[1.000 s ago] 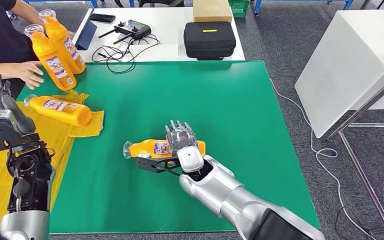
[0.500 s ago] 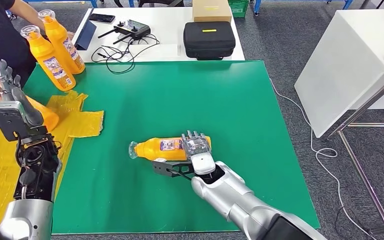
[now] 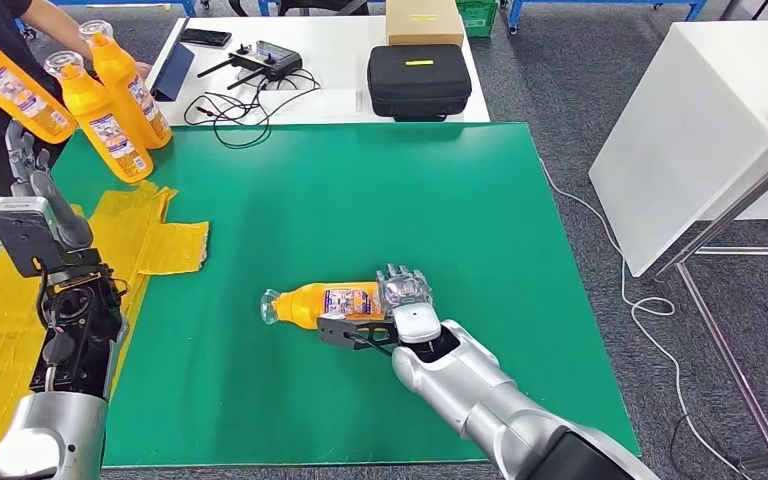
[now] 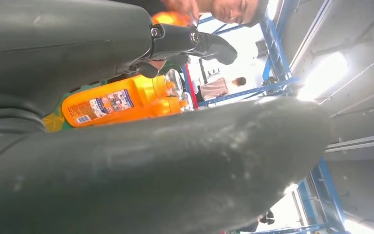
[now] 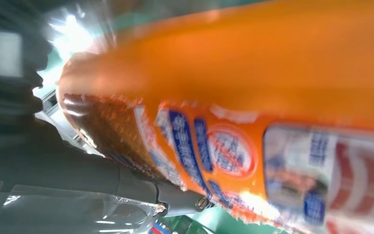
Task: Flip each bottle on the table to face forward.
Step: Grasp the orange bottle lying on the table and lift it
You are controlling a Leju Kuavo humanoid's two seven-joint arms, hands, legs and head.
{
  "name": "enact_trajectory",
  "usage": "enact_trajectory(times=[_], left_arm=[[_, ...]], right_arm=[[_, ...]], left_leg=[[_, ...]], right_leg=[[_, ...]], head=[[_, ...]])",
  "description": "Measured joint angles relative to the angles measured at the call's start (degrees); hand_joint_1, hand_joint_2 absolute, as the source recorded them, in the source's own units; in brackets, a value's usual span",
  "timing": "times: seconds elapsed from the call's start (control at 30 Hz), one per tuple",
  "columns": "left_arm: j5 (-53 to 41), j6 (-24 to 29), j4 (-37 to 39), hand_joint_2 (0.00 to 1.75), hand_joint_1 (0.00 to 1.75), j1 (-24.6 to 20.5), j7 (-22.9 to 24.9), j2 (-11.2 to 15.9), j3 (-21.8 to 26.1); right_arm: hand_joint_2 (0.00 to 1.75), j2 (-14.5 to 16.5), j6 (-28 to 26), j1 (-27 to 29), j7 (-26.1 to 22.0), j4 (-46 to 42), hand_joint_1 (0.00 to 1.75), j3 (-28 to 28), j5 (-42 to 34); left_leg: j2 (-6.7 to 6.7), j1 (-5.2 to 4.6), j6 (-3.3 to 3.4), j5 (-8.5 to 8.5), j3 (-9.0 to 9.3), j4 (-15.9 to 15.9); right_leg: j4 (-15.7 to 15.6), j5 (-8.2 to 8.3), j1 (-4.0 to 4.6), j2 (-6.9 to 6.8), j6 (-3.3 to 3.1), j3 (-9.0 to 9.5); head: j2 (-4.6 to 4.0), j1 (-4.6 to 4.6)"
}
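- The right hand [image 3: 404,292] is gripping an orange bottle [image 3: 332,301] lying on its side on the near middle of the green table [image 3: 440,190], cap pointing left.
- The right wrist view is showing that bottle's label close up [image 5: 233,151].
- The left hand [image 3: 30,190] is hovering raised at the far left; I cannot tell its fingers' state.
- Two upright bottles [image 3: 110,95] are standing far left, and a person is lifting a third [image 3: 10,85].

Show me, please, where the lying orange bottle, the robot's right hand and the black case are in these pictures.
lying orange bottle [image 3: 325,302]: head view, on its label, mid-body.
right hand [image 3: 405,291]: head view, on the fingers wrapped over the bottle's base end.
black case [image 3: 419,78]: head view, on its top face, on the white table.
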Motion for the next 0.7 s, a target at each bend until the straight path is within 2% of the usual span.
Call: enact_trajectory(times=[0.13,0.43,0.5,0.57,0.63,0.7], left_arm=[[0.7,0.1,0.3,0.0,0.0,0.0,0.0,0.4,-0.5],[2.1,-3.8,2.7,0.0,0.0,-0.5,0.2,1.5,-0.7],[2.8,-6.5,3.3,0.0,0.0,-0.4,0.9,1.6,-0.7],[4.3,-11.6,3.7,0.0,0.0,-0.1,2.3,1.8,-0.7],[6.8,-19.7,4.1,0.0,0.0,0.5,4.3,1.9,-0.7],[9.3,-28.0,4.4,0.0,0.0,1.2,5.9,2.0,-0.7]], right_arm=[[1.75,-0.3,-0.1,0.0,0.0,0.0,1.75,-0.7,0.1],[1.75,-0.5,-1.6,-0.4,-1.9,0.0,1.75,-2.8,-0.7],[1.75,-0.6,-3.9,-0.4,-5.4,0.0,1.75,-3.9,-2.2],[1.75,-0.6,-9.0,-0.4,-11.9,-0.3,1.75,-6.0,-4.7],[1.75,-0.6,-15.6,-0.7,-18.8,-1.4,1.75,-8.9,-7.5],[1.75,-0.5,-20.4,-1.7,-23.7,-2.9,1.75,-12.0,-9.4]], left_leg=[[-0.02,-0.01,0.0,0.0,0.01,0.0],[-0.03,-0.01,0.0,0.0,0.01,0.0],[-0.02,-0.01,0.0,0.0,-0.03,0.0],[-0.02,-0.01,0.0,0.0,-0.1,0.0],[-0.02,-0.01,0.0,0.01,-0.13,0.0],[-0.05,-0.01,0.0,0.01,-0.14,0.0]], right_leg=[[0.0,0.0,-0.01,0.0,0.0,0.02],[0.0,0.0,-0.01,-0.01,0.0,0.03],[0.0,0.0,-0.02,-0.01,0.0,0.02],[0.0,0.01,-0.03,-0.01,0.01,-0.03],[0.0,0.01,-0.03,-0.01,0.02,-0.08],[0.0,0.01,-0.02,-0.01,0.02,-0.1]], head=[[-0.01,0.0],[0.0,0.0],[0.0,0.01],[0.0,0.01],[0.0,-0.01],[0.0,-0.01]])
